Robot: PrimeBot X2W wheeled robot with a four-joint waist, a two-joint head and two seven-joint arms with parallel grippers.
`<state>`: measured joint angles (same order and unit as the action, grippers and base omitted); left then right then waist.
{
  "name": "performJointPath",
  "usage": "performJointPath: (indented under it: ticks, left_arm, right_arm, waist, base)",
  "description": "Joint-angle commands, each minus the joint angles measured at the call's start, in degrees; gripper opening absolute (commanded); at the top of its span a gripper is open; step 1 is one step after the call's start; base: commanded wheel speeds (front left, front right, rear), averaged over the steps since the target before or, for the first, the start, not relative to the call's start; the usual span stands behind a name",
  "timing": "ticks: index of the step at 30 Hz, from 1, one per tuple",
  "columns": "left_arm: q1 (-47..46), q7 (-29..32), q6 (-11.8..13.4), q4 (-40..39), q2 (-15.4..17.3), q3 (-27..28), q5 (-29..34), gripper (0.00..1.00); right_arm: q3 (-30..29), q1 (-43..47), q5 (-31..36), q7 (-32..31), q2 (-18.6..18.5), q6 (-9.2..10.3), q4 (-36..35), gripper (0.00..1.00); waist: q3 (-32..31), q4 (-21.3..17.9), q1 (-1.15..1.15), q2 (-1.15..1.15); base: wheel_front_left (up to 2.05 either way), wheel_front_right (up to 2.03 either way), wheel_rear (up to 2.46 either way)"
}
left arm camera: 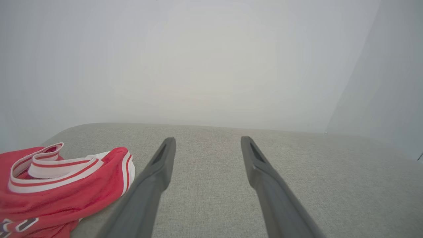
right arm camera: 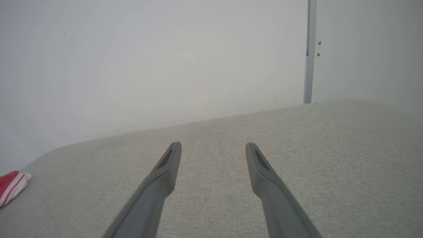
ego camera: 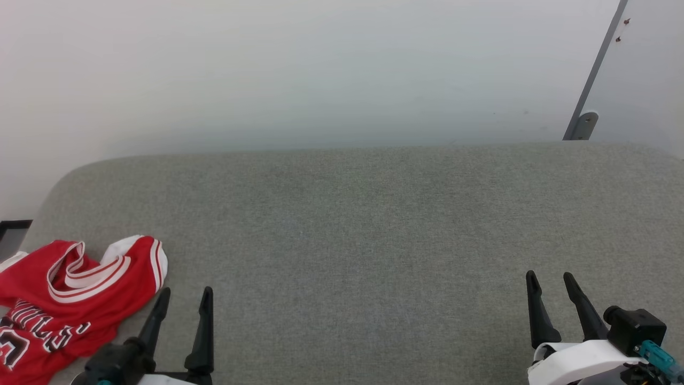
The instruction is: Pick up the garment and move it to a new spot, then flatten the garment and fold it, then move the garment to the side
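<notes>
The garment [ego camera: 64, 299], a red jersey with white-and-red striped trim and black lettering, lies crumpled at the near left of the grey fabric surface [ego camera: 363, 240]. It also lies low on the left of the left wrist view as the garment [left arm camera: 59, 185], and a corner of the garment [right arm camera: 11, 186] peeks in at the right wrist view's left edge. My left gripper [ego camera: 186, 291] stands open just right of the jersey, not touching it, with nothing between its fingers [left arm camera: 158, 172]. Far to the right my right gripper [ego camera: 550, 275] is open and empty over bare fabric, its fingers [right arm camera: 168, 168] spread.
A white wall [ego camera: 320, 69] rises right behind the surface's rounded back edge. A grey vertical rail [ego camera: 590, 85] with a bracket stands at the back right. A dark object [ego camera: 13, 232] sits at the left edge beyond the surface.
</notes>
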<state>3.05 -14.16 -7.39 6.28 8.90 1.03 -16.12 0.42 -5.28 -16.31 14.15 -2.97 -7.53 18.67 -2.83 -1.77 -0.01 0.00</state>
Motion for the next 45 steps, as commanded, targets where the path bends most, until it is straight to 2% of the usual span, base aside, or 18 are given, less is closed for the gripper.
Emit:
performJointPath:
  ticks: [1, 9, 28, 34, 45]
  left_arm:
    - [0.6, -0.4, -0.1, -0.4, 0.2, -0.1, 0.9, 1.00]
    - [1.0, -1.1, -0.1, -1.0, 0.6, -0.6, 2.9, 1.00]
    - [1.0, -1.0, -0.1, -0.2, 0.6, 0.1, 1.2, 1.00]
    - [0.5, -1.0, 0.2, 0.8, 0.4, 2.3, 2.3, 1.00]
    - [2.2, -1.0, 1.9, 0.9, 2.5, 6.8, 3.6, 1.00]
  right_arm:
    - [0.2, -0.4, 1.0, 0.4, 0.1, 0.07, 0.0, 1.00]
    - [0.3, -0.4, 3.7, 1.2, 0.1, 0.08, 0.1, 1.00]
    - [-1.1, 0.9, 4.4, 1.2, 0.2, 0.08, -0.6, 1.00]
    - [-0.2, 1.2, 4.1, 0.6, 0.0, 0.08, -0.8, 1.00]
    - [3.7, 0.3, 2.3, -0.2, -0.8, 0.08, 0.3, 1.00]
  waist:
    - [0.0, 0.0, 0.01, 0.00]
    - [-0.3, -0.1, 0.01, 0.00]
    - [-0.5, 0.9, 0.01, 0.00]
    - [-1.4, 4.2, 0.01, 0.00]
    - [-3.7, 14.1, 0.01, 0.00]
  base:
    - [0.00, 0.00, 0.00]
    - [0.00, 0.00, 0.00]
    - [0.00, 0.00, 0.00]
    - [0.00, 0.00, 0.00]
    - [0.00, 0.00, 0.00]
